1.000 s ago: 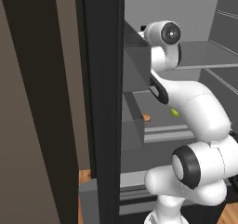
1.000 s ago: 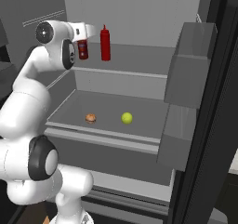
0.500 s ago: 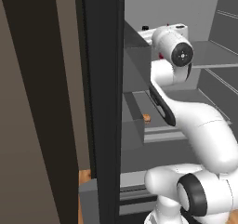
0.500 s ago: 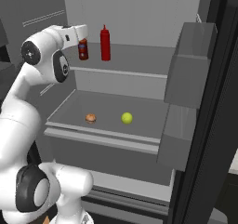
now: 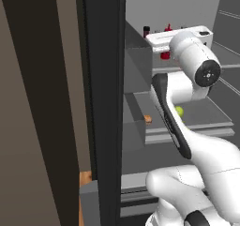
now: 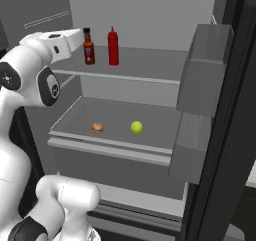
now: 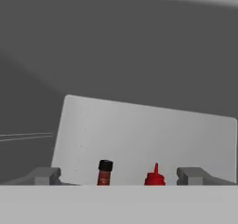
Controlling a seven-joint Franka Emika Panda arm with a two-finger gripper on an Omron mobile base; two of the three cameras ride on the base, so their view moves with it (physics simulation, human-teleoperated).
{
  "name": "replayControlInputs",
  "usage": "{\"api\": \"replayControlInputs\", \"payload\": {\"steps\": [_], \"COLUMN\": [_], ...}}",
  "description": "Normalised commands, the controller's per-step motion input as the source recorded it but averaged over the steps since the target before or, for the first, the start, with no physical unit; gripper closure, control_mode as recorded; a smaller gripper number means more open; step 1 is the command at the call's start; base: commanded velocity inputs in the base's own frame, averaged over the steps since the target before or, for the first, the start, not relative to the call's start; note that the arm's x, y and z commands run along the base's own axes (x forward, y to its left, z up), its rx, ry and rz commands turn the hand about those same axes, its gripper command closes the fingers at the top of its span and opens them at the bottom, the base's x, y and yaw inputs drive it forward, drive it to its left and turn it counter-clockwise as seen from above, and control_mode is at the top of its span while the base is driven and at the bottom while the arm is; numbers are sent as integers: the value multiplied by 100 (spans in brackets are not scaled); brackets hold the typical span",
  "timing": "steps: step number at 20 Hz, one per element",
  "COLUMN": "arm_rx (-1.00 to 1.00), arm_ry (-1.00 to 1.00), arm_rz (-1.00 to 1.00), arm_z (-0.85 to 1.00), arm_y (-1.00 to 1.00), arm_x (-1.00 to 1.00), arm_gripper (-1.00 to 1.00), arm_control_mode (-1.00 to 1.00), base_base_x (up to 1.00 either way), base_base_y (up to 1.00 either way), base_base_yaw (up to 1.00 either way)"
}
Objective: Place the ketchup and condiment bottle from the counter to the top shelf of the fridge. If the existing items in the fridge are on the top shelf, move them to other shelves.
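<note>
The ketchup [image 6: 113,46], a red squeeze bottle, stands upright on the fridge's top shelf [image 6: 150,67]. Just left of it stands the condiment bottle [image 6: 89,47], dark red with a black cap. In the hand view the condiment bottle [image 7: 104,172] and the ketchup [image 7: 155,175] stand ahead between my fingertips, with only their tops visible. My gripper [image 7: 121,176] is open and holds nothing. From the right base view my gripper [image 6: 79,37] sits just left of the condiment bottle, apart from it. The left base view has the ketchup [image 5: 165,56] partly hidden behind my arm.
On the shelf below lie a small brown bun [image 6: 98,127] and a green lime [image 6: 136,127]. Grey door bins [image 6: 202,70] jut out at the right. The dark fridge door edge [image 5: 103,103] blocks the left of the left base view.
My hand has drawn back from the two bottles toward the shelf's left front, and the arm's elbow has swung. Both bottles stay put on the top shelf.
</note>
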Motion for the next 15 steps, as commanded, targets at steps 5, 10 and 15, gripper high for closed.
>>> {"api": "replayControlInputs", "payload": {"steps": [5,10,15], "arm_rx": [0,-2,-7], "arm_ry": [5,5,2], "arm_rz": [0,0,0], "arm_z": [-36,-86,-82], "arm_y": [-6,0,0], "arm_x": [-100,-100,-100], "arm_gripper": [-100,-100,-100], "arm_control_mode": [-100,-100,-100], "base_base_x": [0,0,0], "base_base_y": [0,0,0], "base_base_yaw": [0,0,0]}}
